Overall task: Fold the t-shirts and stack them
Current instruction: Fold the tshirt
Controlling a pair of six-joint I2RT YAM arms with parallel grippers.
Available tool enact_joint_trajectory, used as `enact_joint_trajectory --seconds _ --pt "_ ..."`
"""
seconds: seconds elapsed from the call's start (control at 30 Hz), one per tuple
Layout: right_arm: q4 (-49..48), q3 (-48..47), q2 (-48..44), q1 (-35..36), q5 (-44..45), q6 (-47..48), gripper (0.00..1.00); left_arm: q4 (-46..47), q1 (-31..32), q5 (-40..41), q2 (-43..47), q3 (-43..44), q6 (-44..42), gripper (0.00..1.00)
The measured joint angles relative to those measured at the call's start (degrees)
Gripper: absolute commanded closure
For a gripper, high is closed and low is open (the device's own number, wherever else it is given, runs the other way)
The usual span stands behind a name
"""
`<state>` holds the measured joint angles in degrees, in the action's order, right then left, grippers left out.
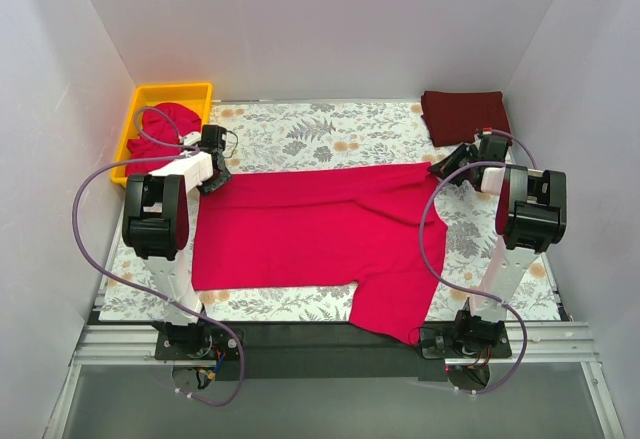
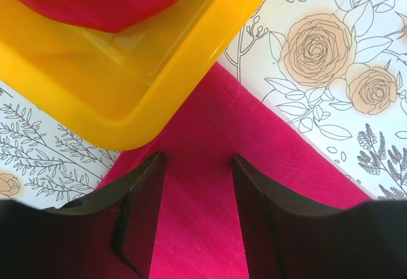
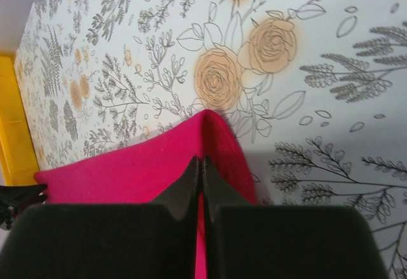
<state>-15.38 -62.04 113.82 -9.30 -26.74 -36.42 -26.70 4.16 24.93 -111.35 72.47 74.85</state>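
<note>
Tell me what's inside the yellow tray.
A bunched-up crimson-pink t-shirt lies in the yellow tray. It covers most of the tray's floor, so anything beneath it cannot be seen.

You are looking into a booth closed in by plain white walls: a back wall (image 1: 320, 29), a left wall (image 1: 45, 109) and a right wall (image 1: 595, 79). The table (image 1: 300, 134) wears a white cover printed with grey leaves and pale orange roses. A metal rail (image 1: 330, 344) runs along its near edge, with a grey surface (image 1: 330, 409) below. The light is soft and even.
</note>
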Motion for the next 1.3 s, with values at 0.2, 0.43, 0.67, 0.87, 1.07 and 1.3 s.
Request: enact_joint_trajectory --seconds 0.2,0.43,0.67,0.87,1.07,1.3 --pt "-0.2 1.4 -0.1 -0.8 0.2 0.0 0.99 -0.9 -0.2 0.0 -0.5 0.8 0.8 0.55" --pt "-1.5 2.9 -0.2 -0.8 0.2 0.2 0.96 -1.5 -0.2 0.0 -0.9 1.4 1.1 0.50" --pt "-1.6 3.0 -0.2 -0.8 0.0 1.9 0.83 0.4 -0.2 -0.4 -0.5 0.7 0.5 0.40" --pt "-1.0 3.0 -1.9 -0.9 0.2 4.3 0.64 1.5 0.5 -0.4 0.1 0.0 -0.7 0.34" --pt "4.5 3.3 -12.4 -0.3 3.9 11.6 0.52 -0.1 2.1 -0.6 2.4 -1.0 -1.6 0.28" --pt "13.3 6.3 -27.6 12.3 13.9 23.9 0.52 -1.8 7.9 -0.6 15.9 -1.8 -2.1 0.26"
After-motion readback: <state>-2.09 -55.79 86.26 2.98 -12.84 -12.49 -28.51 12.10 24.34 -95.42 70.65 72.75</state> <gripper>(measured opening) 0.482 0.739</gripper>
